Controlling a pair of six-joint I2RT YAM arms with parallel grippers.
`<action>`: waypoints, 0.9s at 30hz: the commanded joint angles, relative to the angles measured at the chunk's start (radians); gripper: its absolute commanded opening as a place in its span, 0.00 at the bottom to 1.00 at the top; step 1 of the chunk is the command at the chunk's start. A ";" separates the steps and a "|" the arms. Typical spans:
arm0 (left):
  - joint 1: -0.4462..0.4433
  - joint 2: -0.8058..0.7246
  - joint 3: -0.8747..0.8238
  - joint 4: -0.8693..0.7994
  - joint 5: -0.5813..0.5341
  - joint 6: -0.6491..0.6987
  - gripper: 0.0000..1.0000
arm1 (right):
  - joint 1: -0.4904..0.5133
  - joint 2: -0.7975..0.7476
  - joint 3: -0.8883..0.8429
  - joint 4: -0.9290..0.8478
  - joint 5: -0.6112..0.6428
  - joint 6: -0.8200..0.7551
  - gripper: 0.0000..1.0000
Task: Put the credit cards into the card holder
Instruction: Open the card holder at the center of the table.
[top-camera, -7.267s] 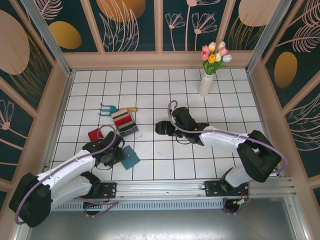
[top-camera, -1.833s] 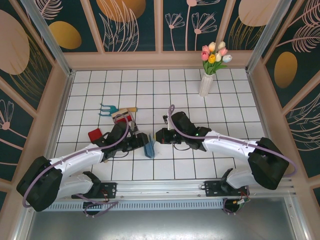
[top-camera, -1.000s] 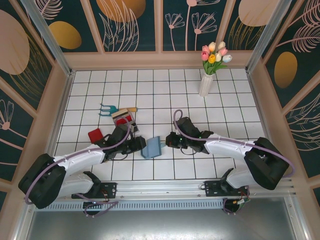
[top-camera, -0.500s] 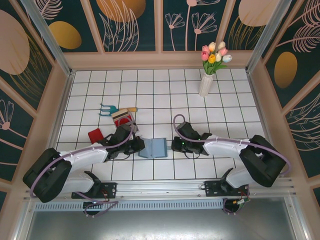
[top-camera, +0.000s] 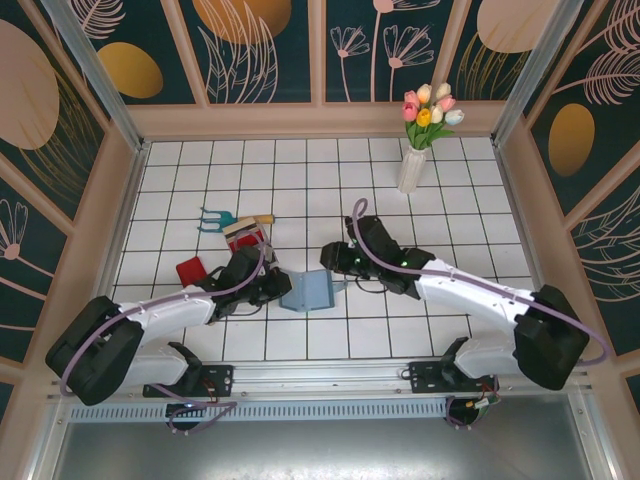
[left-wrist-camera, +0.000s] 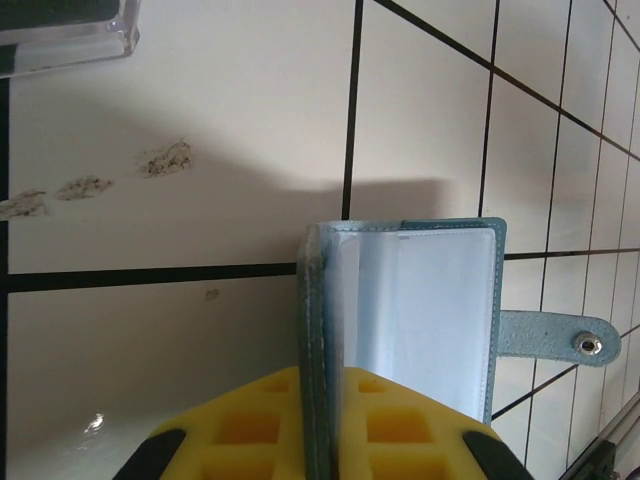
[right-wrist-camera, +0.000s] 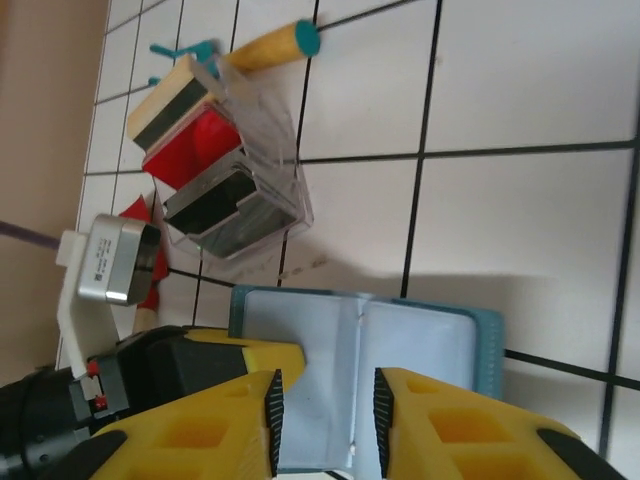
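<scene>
Your left jaws are clenched on the card holder (left-wrist-camera: 420, 300). In the left wrist view one teal cover stands edge-on, pinched between the yellow fingers (left-wrist-camera: 240, 430). The clear inner sleeves fan out to the right, and the snap tab (left-wrist-camera: 555, 345) lies flat on the tiled surface (left-wrist-camera: 200, 150).

From the top camera, the card holder (top-camera: 308, 291) sits open near the middle of the surface, ahead of the two arm bases. The left jaws are at its left edge and the right jaws are over its far right corner.

Your right jaws are released. In the right wrist view the two fingers (right-wrist-camera: 450, 425) stand apart with a plain gap between them. The card holder (right-wrist-camera: 420, 340) lies spread open below them, its centre fold in line with that gap. You cannot tell from that view whether the fingertips touch the sleeves.

The credit cards (right-wrist-camera: 215, 205), tan, red and dark, stand in the clear rack (right-wrist-camera: 268, 130) beyond the card holder, apart from both jaws. One red hand spade lies loose on the surface beside the left arm. A teal hand fork (top-camera: 222, 217) with a wooden handle lies just beside the rack's far side.
</scene>
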 joint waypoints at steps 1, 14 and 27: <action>-0.010 0.019 0.000 0.067 0.019 -0.027 0.00 | 0.031 0.069 0.022 0.059 -0.032 0.046 0.33; -0.027 0.102 -0.006 0.127 0.014 -0.044 0.01 | 0.020 0.338 -0.014 0.224 -0.179 0.100 0.32; -0.028 -0.106 -0.002 -0.219 -0.228 -0.038 0.45 | 0.158 0.534 0.121 -0.140 0.167 -0.025 0.62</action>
